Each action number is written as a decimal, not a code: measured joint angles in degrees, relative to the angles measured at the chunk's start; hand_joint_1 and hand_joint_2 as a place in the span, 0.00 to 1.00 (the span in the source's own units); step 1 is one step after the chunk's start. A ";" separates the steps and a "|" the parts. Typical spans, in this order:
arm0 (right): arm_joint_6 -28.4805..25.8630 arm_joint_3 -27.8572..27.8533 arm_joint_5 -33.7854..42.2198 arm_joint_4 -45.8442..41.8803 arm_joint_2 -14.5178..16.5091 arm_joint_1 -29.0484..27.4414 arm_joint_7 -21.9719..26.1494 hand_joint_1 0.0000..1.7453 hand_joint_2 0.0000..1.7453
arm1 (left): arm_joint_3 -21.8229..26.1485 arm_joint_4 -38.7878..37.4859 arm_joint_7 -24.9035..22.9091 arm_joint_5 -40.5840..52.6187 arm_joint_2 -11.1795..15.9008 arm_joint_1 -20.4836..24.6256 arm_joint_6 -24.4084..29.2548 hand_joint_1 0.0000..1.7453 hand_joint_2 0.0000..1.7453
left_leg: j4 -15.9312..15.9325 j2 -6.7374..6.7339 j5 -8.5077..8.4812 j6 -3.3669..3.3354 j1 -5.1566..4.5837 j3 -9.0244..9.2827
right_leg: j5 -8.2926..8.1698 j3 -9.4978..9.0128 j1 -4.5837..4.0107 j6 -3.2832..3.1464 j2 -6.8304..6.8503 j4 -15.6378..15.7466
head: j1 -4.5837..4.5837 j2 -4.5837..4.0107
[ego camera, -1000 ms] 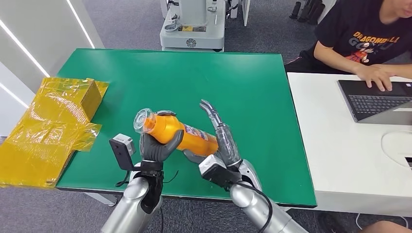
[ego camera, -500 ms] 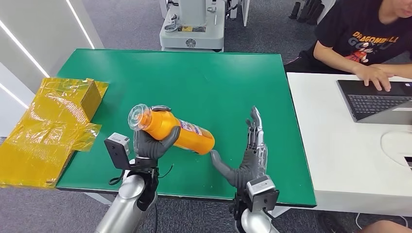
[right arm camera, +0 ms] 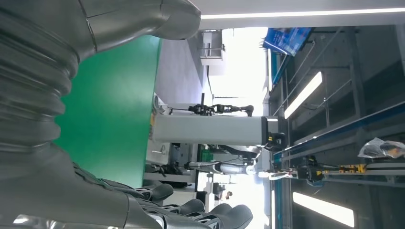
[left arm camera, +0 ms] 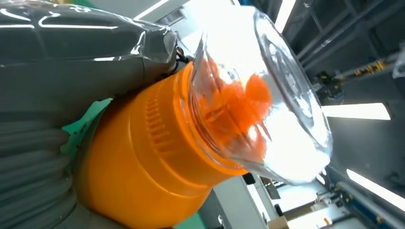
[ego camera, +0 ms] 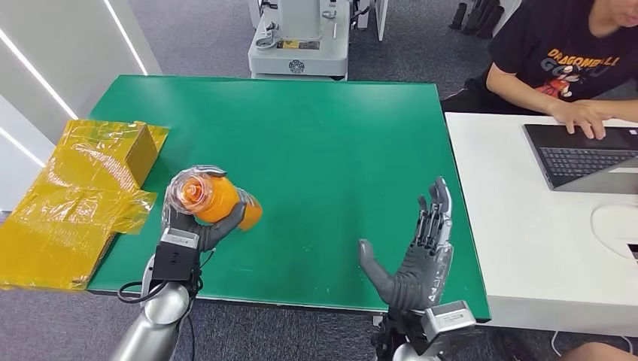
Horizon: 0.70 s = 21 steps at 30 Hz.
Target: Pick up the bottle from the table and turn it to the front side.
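My left hand (ego camera: 197, 226) grips an orange bottle (ego camera: 217, 201) above the front left part of the green table (ego camera: 316, 135), its clear cap (ego camera: 189, 191) turned toward my head camera. In the left wrist view the bottle (left arm camera: 148, 157) and its clear cap (left arm camera: 267, 95) sit close to the lens, with a grey finger (left arm camera: 81, 52) wrapped over the bottle's shoulder. My right hand (ego camera: 415, 259) hangs over the table's front right part, fingers spread and pointing away from me, nothing in it. In the right wrist view the right hand (right arm camera: 62, 133) has spread fingers (right arm camera: 191, 210) beside the green tabletop (right arm camera: 114, 109).
Crumpled yellow wrapping with a box (ego camera: 83, 195) lies at the table's left edge. A white desk (ego camera: 542, 226) adjoins on the right, where a person (ego camera: 564, 53) types on a laptop (ego camera: 579, 154). A grey machine base (ego camera: 299, 45) stands beyond the far edge.
My left hand has swung the bottle so its cap faces the camera and drawn it left and nearer. My right hand let go, moved right and toward the front edge, and stands spread.
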<state>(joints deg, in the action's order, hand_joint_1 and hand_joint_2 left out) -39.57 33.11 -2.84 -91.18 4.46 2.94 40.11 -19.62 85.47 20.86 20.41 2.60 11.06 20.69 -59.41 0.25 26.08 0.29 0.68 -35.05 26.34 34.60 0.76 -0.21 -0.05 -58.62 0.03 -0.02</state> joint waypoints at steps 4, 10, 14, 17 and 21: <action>1.08 -0.34 0.03 -1.41 0.02 -1.22 -0.15 0.00 1.00 | 1.21 1.40 -7.03 13.80 5.69 -1.09 1.72 1.00 1.00 | 0.01 -0.13 0.00 0.01 0.01 0.04 | -0.01 0.01 0.00 -0.02 -0.15 -0.03 | 0.01 0.00; 4.33 -1.10 -0.04 -2.99 0.07 -2.29 -0.68 0.00 1.00 | 4.97 1.53 -11.06 23.64 16.39 -1.36 -1.29 1.00 1.00 | 0.03 -0.18 -0.01 0.04 0.07 0.06 | 0.02 0.05 -0.06 -0.06 -0.18 -0.05 | 0.01 0.00; 5.74 -1.42 -0.16 -3.29 0.30 -2.39 -1.02 0.00 1.00 | 5.28 -0.06 -11.81 27.47 21.95 -0.56 -3.51 1.00 1.00 | 0.02 -0.18 -0.01 0.04 0.07 0.07 | 0.02 0.06 -0.06 -0.07 -0.17 -0.05 | 0.01 0.00; 6.52 -1.70 -0.37 -3.57 0.53 -2.45 -1.01 0.00 1.00 | 4.10 -3.03 -12.69 34.06 24.17 2.20 -5.54 1.00 1.00 | 0.00 -0.13 -0.02 0.03 0.06 0.06 | 0.01 0.09 -0.05 -0.06 -0.11 -0.02 | -0.01 0.00; 7.24 -2.37 -0.78 -3.70 1.04 -2.56 -0.87 0.00 1.00 | -0.52 -11.76 -12.14 43.24 25.02 10.04 -7.61 1.00 1.00 | -0.02 -0.04 -0.05 0.03 0.03 0.08 | -0.04 0.01 -0.03 -0.07 -0.02 -0.01 | 0.00 0.00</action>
<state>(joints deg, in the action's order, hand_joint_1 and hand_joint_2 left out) -32.32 30.74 -3.62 -94.88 5.50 0.38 39.23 -20.14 73.71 8.72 63.65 27.63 21.10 13.07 -59.43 0.21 26.03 0.32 0.71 -34.97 26.30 34.61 0.73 -0.28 -0.06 -58.64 0.03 -0.02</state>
